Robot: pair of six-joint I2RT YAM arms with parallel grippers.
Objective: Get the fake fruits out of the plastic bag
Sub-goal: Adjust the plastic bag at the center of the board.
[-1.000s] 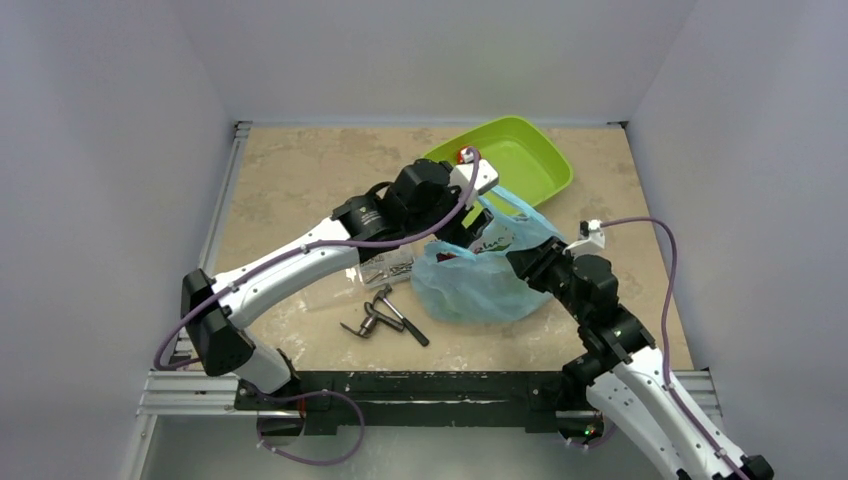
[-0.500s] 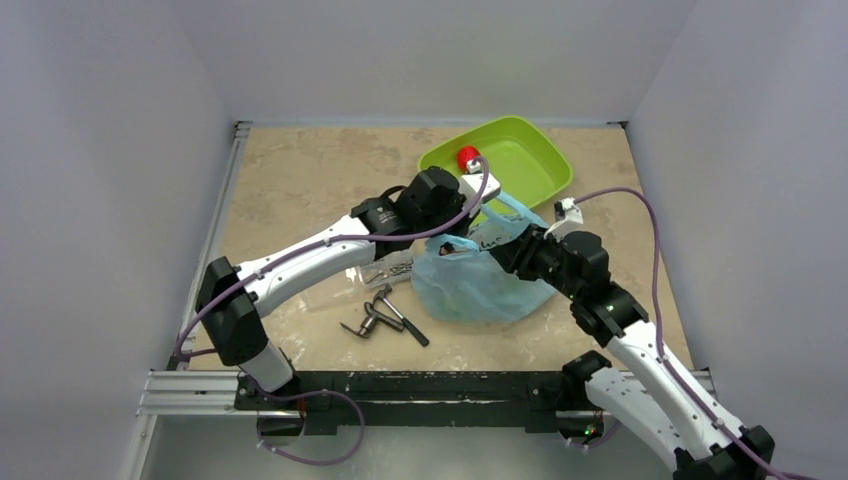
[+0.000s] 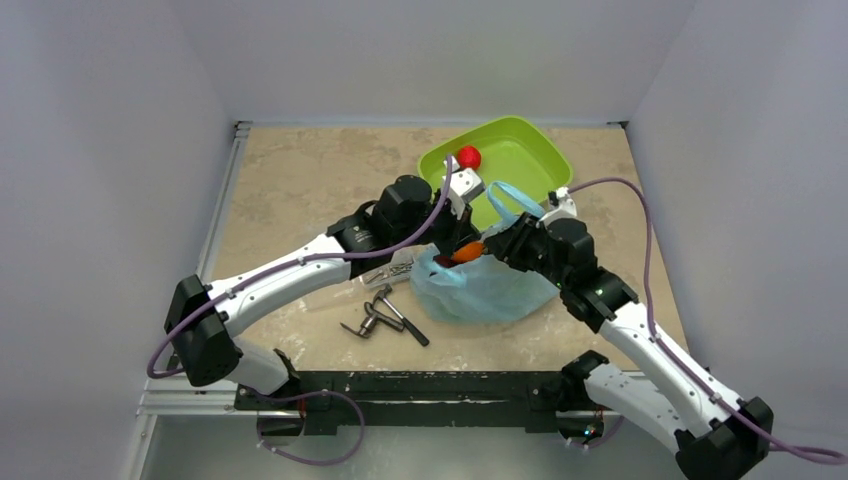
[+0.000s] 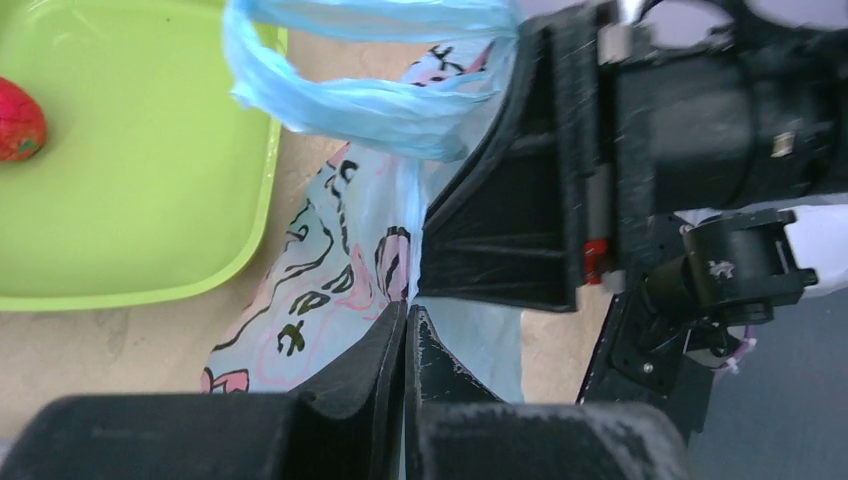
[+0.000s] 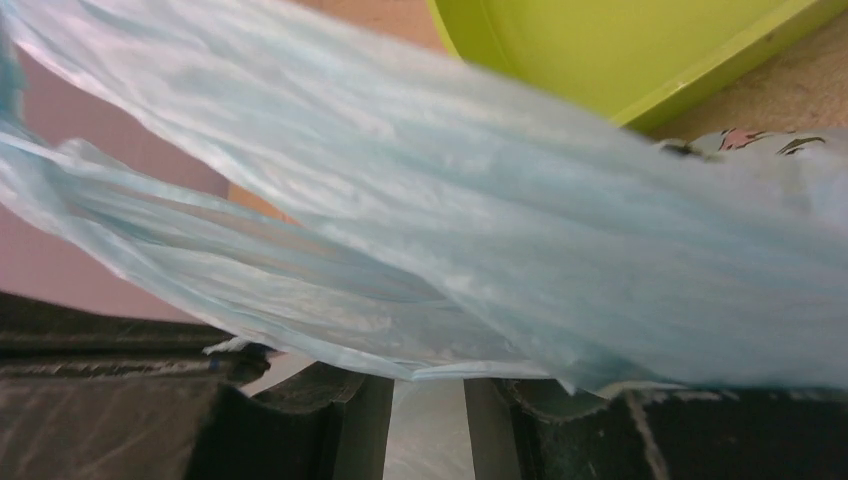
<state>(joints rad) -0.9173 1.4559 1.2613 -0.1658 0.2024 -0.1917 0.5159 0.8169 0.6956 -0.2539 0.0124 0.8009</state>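
The light-blue plastic bag point(image 3: 480, 290) lies at mid table, its loop handle point(image 3: 510, 195) standing up. An orange fake fruit point(image 3: 465, 252) shows at its mouth. A red fake fruit point(image 3: 468, 157) lies in the green tray point(image 3: 530, 140) and also appears in the left wrist view point(image 4: 18, 120). My left gripper point(image 3: 456, 244) hangs over the bag's mouth, shut, its tips point(image 4: 407, 308) pinching the printed film point(image 4: 300, 290). My right gripper point(image 3: 497, 247) has its fingers parted at the bag's rim on the right. Film point(image 5: 500, 200) is stretched over its fingers point(image 5: 428, 382) and hides the tips.
Grey metal tools point(image 3: 385, 315) lie left of the bag near the front. A clear flat bag of screws point(image 3: 388, 268) sits under my left forearm. The tray stands at the back, touching the bag's far side. White walls close in the table.
My left gripper left the red fruit in the tray, shut, and drew back over the bag's mouth. The right gripper moved up and left, raising the bag's rim and handle.
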